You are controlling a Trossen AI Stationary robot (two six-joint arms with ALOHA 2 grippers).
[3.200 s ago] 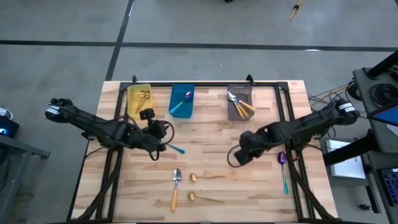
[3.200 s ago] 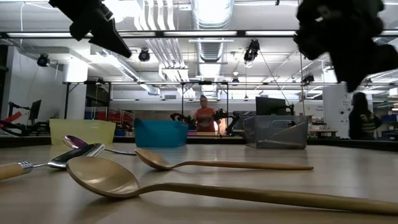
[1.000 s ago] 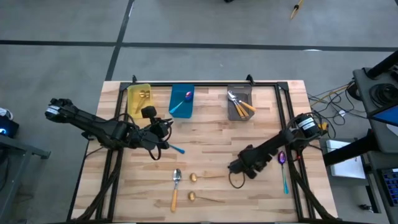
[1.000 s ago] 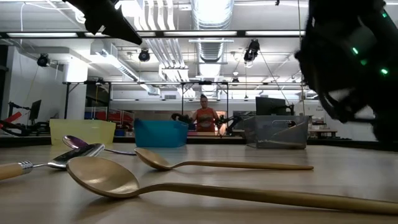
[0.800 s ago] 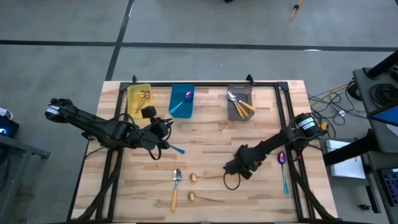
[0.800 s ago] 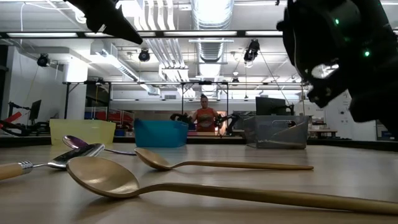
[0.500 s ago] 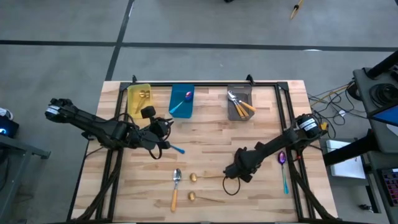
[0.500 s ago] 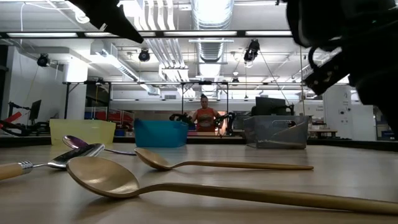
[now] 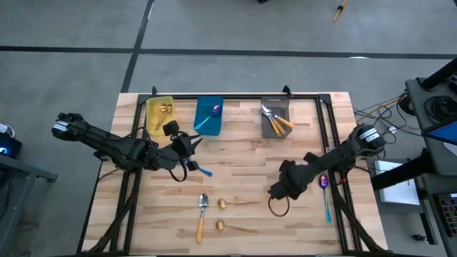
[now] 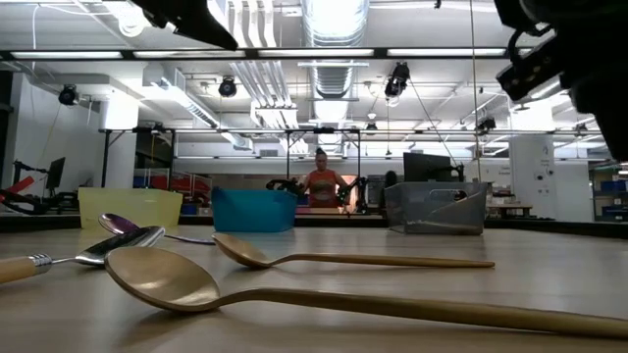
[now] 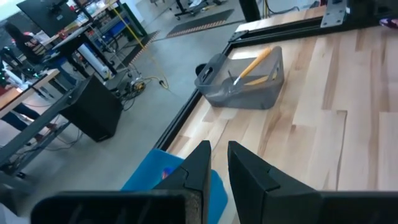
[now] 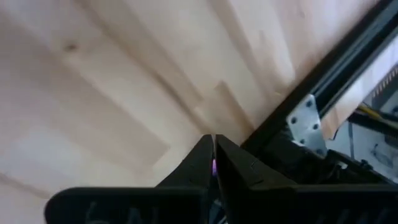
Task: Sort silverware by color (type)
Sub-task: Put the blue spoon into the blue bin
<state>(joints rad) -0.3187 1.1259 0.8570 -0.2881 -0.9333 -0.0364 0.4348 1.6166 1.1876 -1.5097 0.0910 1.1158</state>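
Two gold spoons (image 10: 294,299) lie nearest the low camera on the wooden tabletop (image 9: 235,160), with an orange-handled silver spoon (image 9: 202,214) just beside them at the near edge, as seen from above. Above the right part of the tabletop, the right hand (image 9: 280,191) hangs with its fingers pressed together; a purple glint shows between the tips in its wrist view, though whether anything is gripped cannot be told. Near it, toward the right rail, lies a purple spoon with a teal handle (image 9: 325,191). To the left, the left hand (image 9: 187,141) hangs with its fingers close together, a narrow gap between them and nothing visibly held, and a teal handle (image 9: 203,171) lies on the wood close by. Along the far edge stand a yellow bin (image 9: 160,113), a blue bin (image 9: 208,115) holding a purple-and-teal spoon, and a grey bin (image 9: 275,118) holding orange-handled ones. Beyond the tabletop, a person (image 10: 321,184) stands in the workshop.
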